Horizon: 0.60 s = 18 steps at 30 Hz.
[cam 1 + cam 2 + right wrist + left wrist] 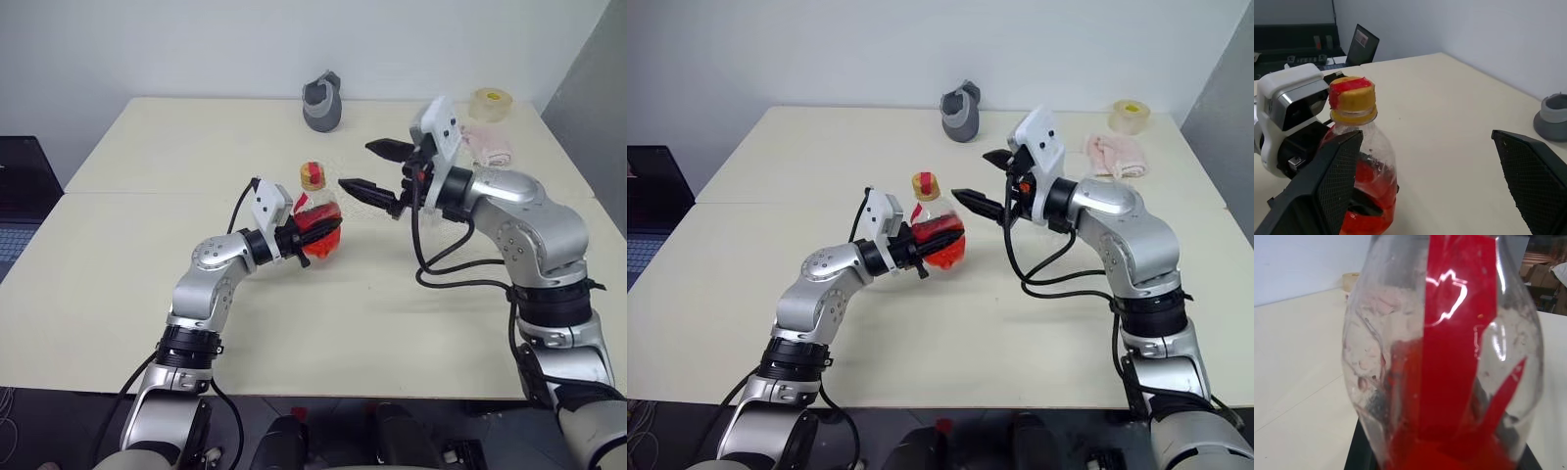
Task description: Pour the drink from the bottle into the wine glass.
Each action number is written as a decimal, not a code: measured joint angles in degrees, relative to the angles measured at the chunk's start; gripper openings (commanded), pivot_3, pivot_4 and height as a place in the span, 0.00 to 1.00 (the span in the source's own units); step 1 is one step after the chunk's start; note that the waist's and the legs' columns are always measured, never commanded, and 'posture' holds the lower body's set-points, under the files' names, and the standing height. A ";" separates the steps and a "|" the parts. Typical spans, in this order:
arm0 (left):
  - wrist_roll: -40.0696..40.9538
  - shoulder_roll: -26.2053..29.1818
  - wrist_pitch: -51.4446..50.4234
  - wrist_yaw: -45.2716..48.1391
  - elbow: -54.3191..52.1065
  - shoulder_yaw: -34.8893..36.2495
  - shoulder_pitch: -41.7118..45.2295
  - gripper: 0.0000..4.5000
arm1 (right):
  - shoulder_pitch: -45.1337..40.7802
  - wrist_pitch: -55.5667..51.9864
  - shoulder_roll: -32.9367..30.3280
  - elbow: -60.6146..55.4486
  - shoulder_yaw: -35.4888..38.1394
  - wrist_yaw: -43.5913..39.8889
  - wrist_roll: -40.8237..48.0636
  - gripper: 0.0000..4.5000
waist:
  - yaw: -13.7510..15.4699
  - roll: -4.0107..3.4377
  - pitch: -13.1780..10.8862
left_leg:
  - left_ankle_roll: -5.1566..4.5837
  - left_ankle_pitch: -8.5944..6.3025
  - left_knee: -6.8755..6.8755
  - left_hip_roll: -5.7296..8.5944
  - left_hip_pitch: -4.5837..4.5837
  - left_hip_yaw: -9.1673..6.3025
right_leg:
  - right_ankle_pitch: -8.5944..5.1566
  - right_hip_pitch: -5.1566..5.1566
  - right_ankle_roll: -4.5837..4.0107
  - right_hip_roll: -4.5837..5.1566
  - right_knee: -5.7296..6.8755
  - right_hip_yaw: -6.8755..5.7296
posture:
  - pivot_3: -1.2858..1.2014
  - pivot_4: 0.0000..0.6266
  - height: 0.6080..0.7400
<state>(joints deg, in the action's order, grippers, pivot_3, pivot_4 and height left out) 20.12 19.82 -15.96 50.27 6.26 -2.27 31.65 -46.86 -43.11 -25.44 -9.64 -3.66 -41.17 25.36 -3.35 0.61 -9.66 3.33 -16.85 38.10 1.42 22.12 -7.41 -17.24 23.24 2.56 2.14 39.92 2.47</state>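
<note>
In the left eye view the left gripper (306, 240) is clamped tight around the lower body of the bottle (318, 223), holding it upright just above the pale surface (118, 274), near its middle, while the right gripper (375, 168) hangs level with the cap (313, 175), just beside it, jaws spread wide and nothing in them. The cap is still on, so any tilt now would pour nothing; I judge the next step to be unscrewing it, and the risk is that the thin plastic buckles or turns in the left grip when the right one twists, or that the squeeze forces the drink (323, 240) up and out once the seal breaks. The right eye view shows the same pairing from the other side, with a grey cup-like object (961, 112), a roll of tape (1130, 116) and a pink cloth (1115, 154) well apart at the far edge; I cannot make out a wine glass among them, which would leave the pour without a target. The left wrist view has the clear wall close up, dented and wet inside, a red label (1459, 333) running down it and red liquid pooled low. In the right wrist view the yellow-tan cap, a red patch on top, stands by one mesh-faced finger (1327, 191), the other far off, so a closing pinch could miss it.
</note>
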 measured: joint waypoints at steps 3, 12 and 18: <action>-0.01 -0.07 0.02 0.23 0.01 0.00 0.02 0.21 | 0.43 -0.55 0.51 -1.22 0.10 -0.96 1.89 1.00 | 0.01 0.00 0.00 | 0.00 0.00 0.00 0.00 0.00 0.00 | 0.00 0.00 0.00 0.00 0.00 0.00 | 0.52 0.24 1.00; -0.02 -0.92 0.12 0.31 -0.02 -0.07 0.14 0.21 | -4.22 -1.89 8.86 -0.33 -1.19 1.88 4.49 1.00 | 0.02 0.00 0.00 | 0.02 0.01 0.00 0.01 -0.01 -0.03 | 0.00 0.00 0.00 0.00 -0.01 -0.02 | 0.52 0.24 1.00; -0.02 -0.91 0.12 0.32 -0.02 -0.07 0.07 0.21 | -4.48 -0.79 10.22 3.28 -3.04 1.71 2.84 1.00 | 0.02 0.00 0.00 | 0.02 0.01 0.00 0.01 0.00 -0.03 | 0.00 0.00 0.00 0.00 -0.01 -0.02 | 0.52 0.24 1.00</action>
<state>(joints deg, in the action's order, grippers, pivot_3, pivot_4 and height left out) 20.10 18.90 -15.84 50.58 6.24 -2.34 31.72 -51.34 -43.91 -15.22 -6.36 -6.70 -39.46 28.20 -3.33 0.61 -9.66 3.35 -16.85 38.11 1.43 22.12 -7.44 -17.24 23.24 2.56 2.14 39.92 2.45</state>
